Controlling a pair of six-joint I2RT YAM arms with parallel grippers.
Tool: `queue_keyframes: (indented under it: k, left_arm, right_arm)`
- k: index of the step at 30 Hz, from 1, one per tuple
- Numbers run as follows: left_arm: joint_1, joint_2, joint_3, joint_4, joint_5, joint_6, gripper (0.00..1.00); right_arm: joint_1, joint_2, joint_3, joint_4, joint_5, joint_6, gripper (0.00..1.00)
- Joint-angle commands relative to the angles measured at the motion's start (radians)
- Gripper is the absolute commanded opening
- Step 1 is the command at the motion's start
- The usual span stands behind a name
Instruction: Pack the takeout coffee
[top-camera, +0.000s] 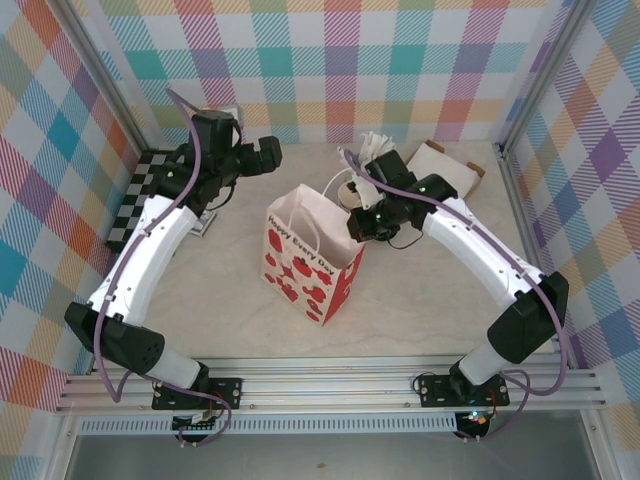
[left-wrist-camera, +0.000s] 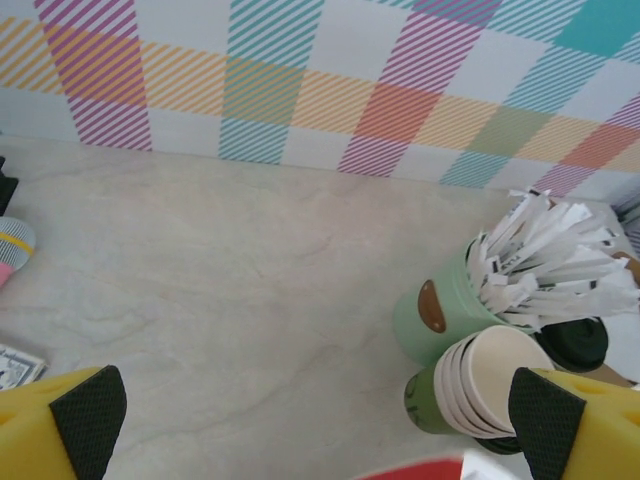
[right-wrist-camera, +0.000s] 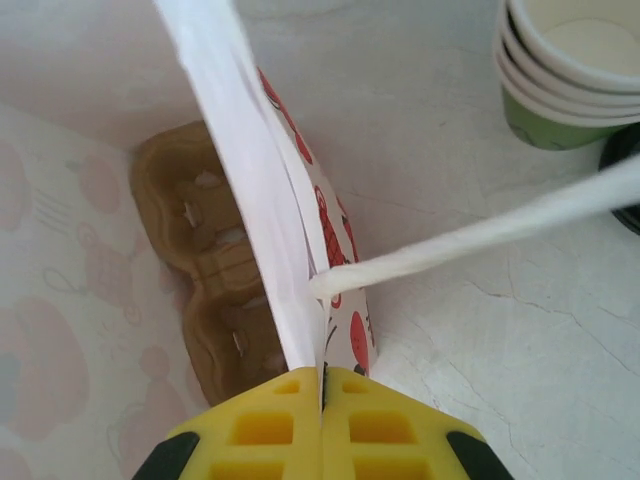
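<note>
Left gripper (left-wrist-camera: 318, 405) — jaws spread wide and empty, hanging above the pale table (left-wrist-camera: 230, 280). Right gripper (right-wrist-camera: 322, 388) — fingers pinched together on the top rim of the red-and-white paper bag (top-camera: 300, 270), which stands open between the arms with a brown cup carrier (right-wrist-camera: 215, 290) lying inside. The takeout coffee (left-wrist-camera: 572, 345) stands on the table outside the bag, black lid on, just behind the stack of cream cups (left-wrist-camera: 485, 385) and beside the green cup of cutlery (left-wrist-camera: 440, 310).
</note>
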Motion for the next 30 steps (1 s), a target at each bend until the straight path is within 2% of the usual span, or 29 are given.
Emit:
queue_keyframes:
  k: [1, 3, 13, 18, 22, 30]
  left_arm:
    - [0.009, -0.032, -0.030, -0.022, -0.039, -0.019, 1.00]
    - [0.010, -0.050, -0.051, -0.026, -0.043, -0.034, 1.00]
    - [0.022, -0.159, -0.143, -0.089, -0.103, -0.210, 1.00]
    - [0.022, -0.172, -0.149, -0.094, -0.109, -0.230, 1.00]
    - [0.022, -0.163, -0.141, -0.082, -0.087, -0.230, 1.00]
    - [0.022, -0.118, -0.122, -0.088, -0.030, -0.230, 1.00]
  right_arm:
    - [0.018, 0.022, 0.068, -0.033, 0.021, 0.066, 0.00]
    - [0.041, 0.027, 0.090, -0.031, 0.036, 0.084, 0.00]
    - [0.122, 0.060, 0.118, 0.004, 0.300, 0.285, 0.01]
    - [0.140, 0.031, 0.087, 0.068, 0.352, 0.336, 0.04]
    - [0.146, 0.031, 0.115, 0.034, 0.378, 0.342, 0.08]
    - [0.150, 0.072, 0.083, 0.007, 0.347, 0.367, 0.14]
